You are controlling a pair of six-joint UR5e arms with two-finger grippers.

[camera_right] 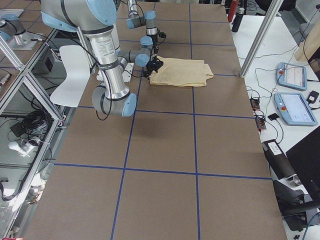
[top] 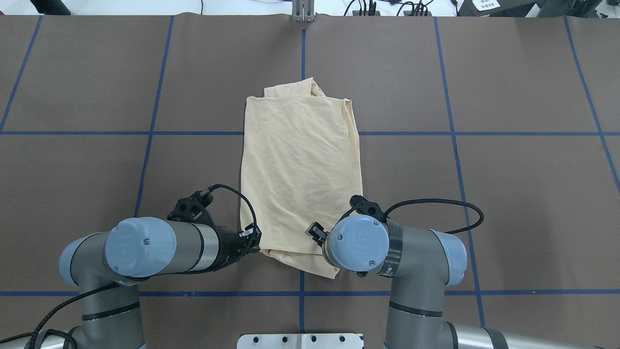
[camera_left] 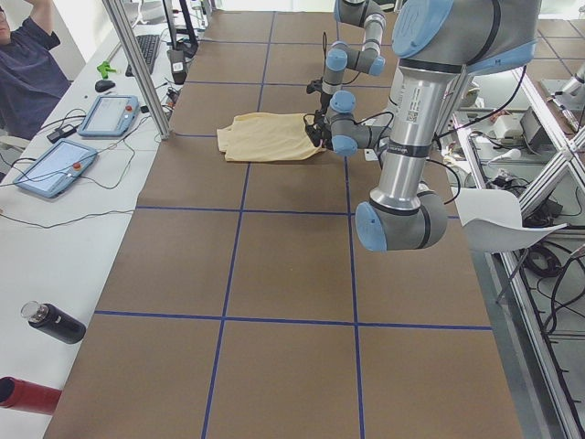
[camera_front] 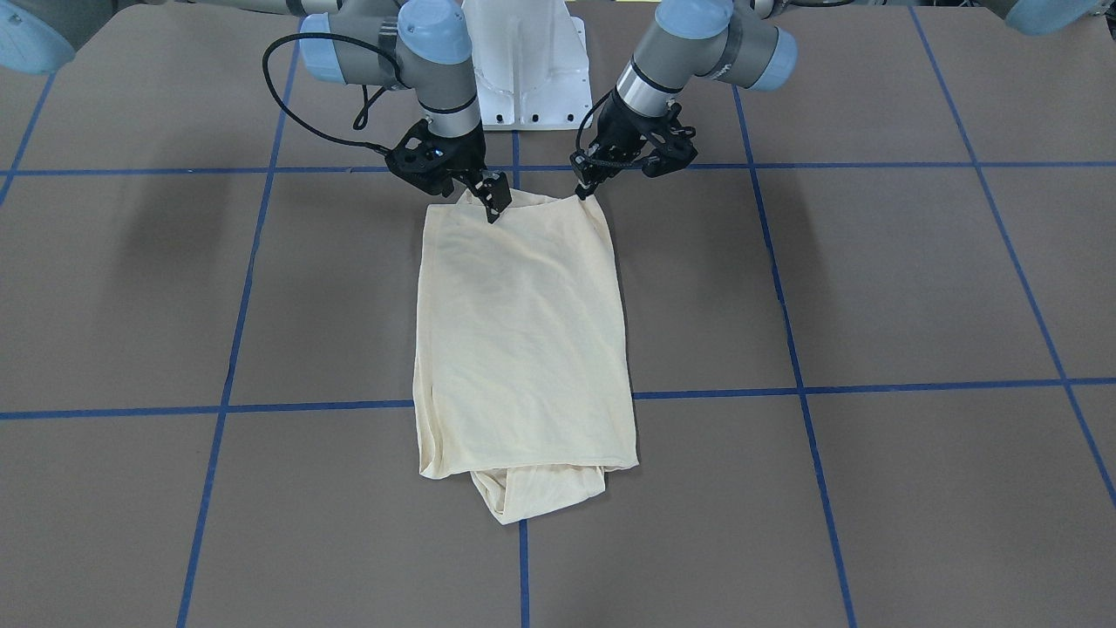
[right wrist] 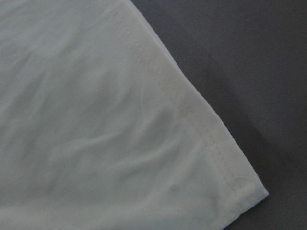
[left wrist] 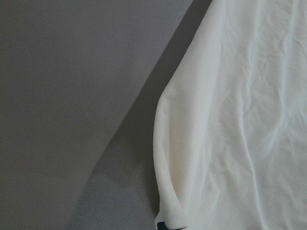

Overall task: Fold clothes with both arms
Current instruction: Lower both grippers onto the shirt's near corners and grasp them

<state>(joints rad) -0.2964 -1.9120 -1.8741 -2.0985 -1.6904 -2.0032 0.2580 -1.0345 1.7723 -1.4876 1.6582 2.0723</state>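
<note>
Left gripper (camera_front: 582, 188) pinches the shirt's (camera_front: 523, 340) near edge; right gripper is open just above it.

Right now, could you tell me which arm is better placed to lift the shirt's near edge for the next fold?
Neither clearly: the left hand and right hand both sit at the near corners of the shirt, one on each side, so lifting together looks best.

Front and overhead cameras face oppositely, sharing the shirt (camera_front: 523, 340).
</note>
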